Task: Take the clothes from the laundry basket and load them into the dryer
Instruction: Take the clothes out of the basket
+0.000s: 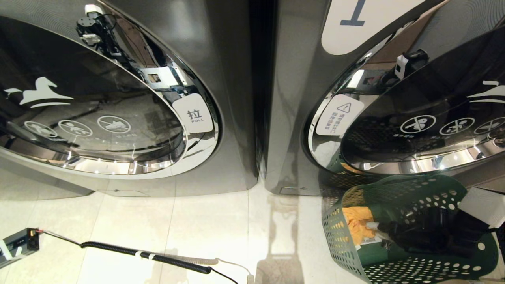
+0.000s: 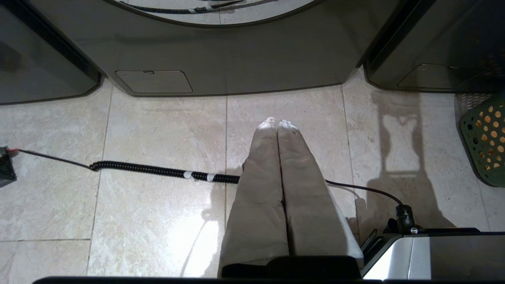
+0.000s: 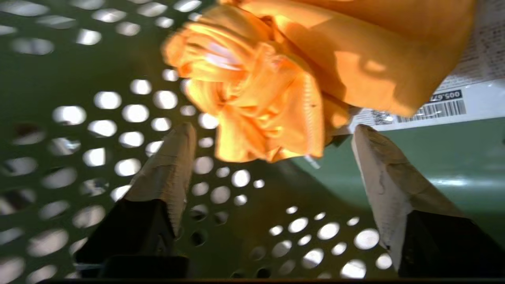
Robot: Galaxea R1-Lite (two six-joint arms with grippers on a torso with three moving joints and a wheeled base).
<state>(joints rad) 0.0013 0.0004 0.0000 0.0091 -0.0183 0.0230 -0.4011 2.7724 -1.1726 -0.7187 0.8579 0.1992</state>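
Bright indoor light falls from above; the pale tile floor (image 1: 165,232) gleams with soft glare. The chrome door rings (image 1: 197,150) throw sharp highlights, and the dark door glass mirrors the room. Long soft shadows stretch over the floor toward the machines. The head view bends at its edges. In the right wrist view the orange cloth (image 3: 268,98) is smeared and overexposed, with perforated basket wall (image 3: 98,118) blurred, its holes glowing white

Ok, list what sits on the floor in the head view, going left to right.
Small black box → coiled black cable → green laundry basket holding the orange cloth, with the right gripper reaching inside it.
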